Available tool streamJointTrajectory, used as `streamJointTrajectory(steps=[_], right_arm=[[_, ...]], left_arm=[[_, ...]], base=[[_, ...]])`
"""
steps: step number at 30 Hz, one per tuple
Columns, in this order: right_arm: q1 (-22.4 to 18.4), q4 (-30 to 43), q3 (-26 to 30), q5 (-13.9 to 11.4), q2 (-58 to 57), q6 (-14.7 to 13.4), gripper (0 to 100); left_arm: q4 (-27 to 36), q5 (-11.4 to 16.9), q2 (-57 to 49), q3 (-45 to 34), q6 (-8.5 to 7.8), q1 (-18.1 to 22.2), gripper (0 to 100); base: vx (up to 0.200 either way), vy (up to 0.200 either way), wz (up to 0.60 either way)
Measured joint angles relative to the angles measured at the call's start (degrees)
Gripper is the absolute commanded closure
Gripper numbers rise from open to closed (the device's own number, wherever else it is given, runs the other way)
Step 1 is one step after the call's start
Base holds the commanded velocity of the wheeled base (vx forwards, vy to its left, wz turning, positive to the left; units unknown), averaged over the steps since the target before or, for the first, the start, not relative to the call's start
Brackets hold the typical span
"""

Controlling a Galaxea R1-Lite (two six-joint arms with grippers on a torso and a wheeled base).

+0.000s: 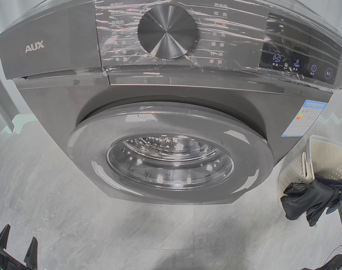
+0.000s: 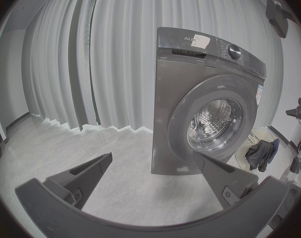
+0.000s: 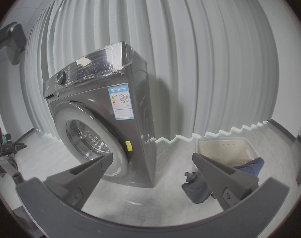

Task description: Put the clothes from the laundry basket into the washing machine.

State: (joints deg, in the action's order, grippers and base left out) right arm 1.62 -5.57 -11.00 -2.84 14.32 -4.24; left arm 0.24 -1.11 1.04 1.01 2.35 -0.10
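I judge the task not yet begun: the washing machine [image 1: 171, 94] stands ahead of both pincers with its door [image 1: 171, 162] shut, and the drum behind the glass looks empty. The dark clothes [image 3: 198, 189] hang over the rim of the laundry basket [image 3: 223, 149], on the floor just ahead of the right pincer [image 3: 152, 156] and well apart from the left pincer [image 2: 152, 155]. Both pincers stand wide and hold nothing; opening the door and every transfer are left to do.

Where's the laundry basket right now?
In the head view the laundry basket sits on the floor at the right edge, just right of the washing machine, with dark clothes draped over its rim.
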Motion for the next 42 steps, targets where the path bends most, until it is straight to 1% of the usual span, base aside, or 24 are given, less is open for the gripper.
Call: streamJointTrajectory(steps=[3,4,5,9,12,15,18,22,31,36,42], right_arm=[[2.0,-3.7,-0.8,-1.3,7.4,-0.3,0],[3.8,-6.0,-1.2,-1.7,11.1,-0.3,0],[4.5,-6.6,-1.3,-1.9,12.2,-0.3,0],[12.6,-12.3,-2.5,-2.7,21.4,-0.4,0],[18.3,-16.3,-4.0,-2.8,28.4,-0.5,0],[21.7,-20.2,-6.1,-2.3,35.1,-0.7,0],[23.5,-23.3,-8.4,-1.7,40.9,-0.8,0],[24.7,-26.1,-11.0,-1.4,47.0,-0.9,0],[27.4,-27.2,-15.0,-1.4,55.4,-0.8,0],[29.1,-28.5,-16.2,-1.3,58.7,-1.0,0],[30.5,-31.9,-15.9,-1.2,62.4,-1.1,0]], left_arm=[[0.0,0.0,0.0,0.0,0.00,0.0,0],[0.0,0.0,0.0,0.0,0.00,0.0,0],[0.0,0.0,0.0,0.0,0.00,0.0,0],[0.0,0.0,0.0,0.0,0.02,0.0,0],[0.0,0.0,0.0,0.0,0.00,0.0,0],[0.0,0.0,0.0,0.0,-0.01,0.0,0],[0.0,0.0,0.0,0.0,0.00,0.0,0],[0.0,0.0,0.0,0.0,-0.01,0.0,0],[0.0,0.0,0.0,0.0,0.00,0.0,0],[0.0,0.0,0.0,0.0,0.00,0.0,0],[0.0,0.0,0.0,0.0,-0.01,0.0,0]], base=[[0.000,0.000,0.00],[0.000,0.000,0.00],[0.000,0.000,0.00],[0.000,0.000,0.00],[0.000,0.000,0.00],[0.000,0.000,0.00],[0.000,0.000,0.00],[0.000,0.000,0.00],[0.000,0.000,0.00],[0.000,0.000,0.00],[0.000,0.000,0.00]])
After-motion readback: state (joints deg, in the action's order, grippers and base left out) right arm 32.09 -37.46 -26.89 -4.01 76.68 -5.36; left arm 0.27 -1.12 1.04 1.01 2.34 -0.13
